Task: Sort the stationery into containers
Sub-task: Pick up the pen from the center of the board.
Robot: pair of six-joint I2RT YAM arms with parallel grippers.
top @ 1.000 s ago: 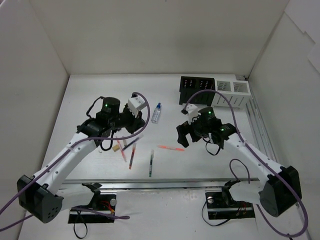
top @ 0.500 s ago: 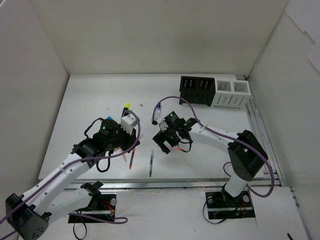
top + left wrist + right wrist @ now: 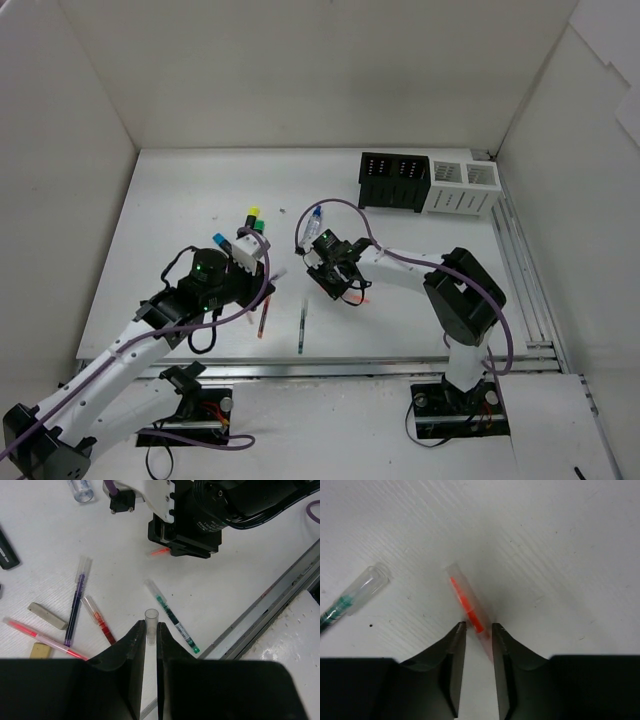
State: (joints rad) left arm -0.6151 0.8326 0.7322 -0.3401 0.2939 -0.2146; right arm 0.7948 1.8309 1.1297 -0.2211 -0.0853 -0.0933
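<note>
My right gripper (image 3: 479,626) is down on the table, shut on the thin orange pen (image 3: 462,592), which runs slantwise between its fingers. From above, that gripper (image 3: 338,285) is at mid-table with the orange pen's (image 3: 362,297) end poking out to the right. My left gripper (image 3: 151,625) is shut on a clear-capped pen (image 3: 151,616) above the table. A green pen (image 3: 172,617), red pen (image 3: 97,620), purple pen (image 3: 76,600), pink pen (image 3: 45,639) and two erasers (image 3: 46,616) lie below it. The black organiser (image 3: 394,180) and two white bins (image 3: 447,185) stand at the back right.
Highlighters with yellow (image 3: 254,213), green (image 3: 259,227) and blue (image 3: 218,239) caps lie left of centre. A clear blue-capped bottle (image 3: 314,222) lies just behind the right gripper. A metal rail (image 3: 340,345) runs along the near edge. White walls enclose the table.
The right arm swung left from near the organiser, came down over the orange pen and closed its wide-open jaws on it. The left arm drew back toward the near left, uncovering the highlighters.
</note>
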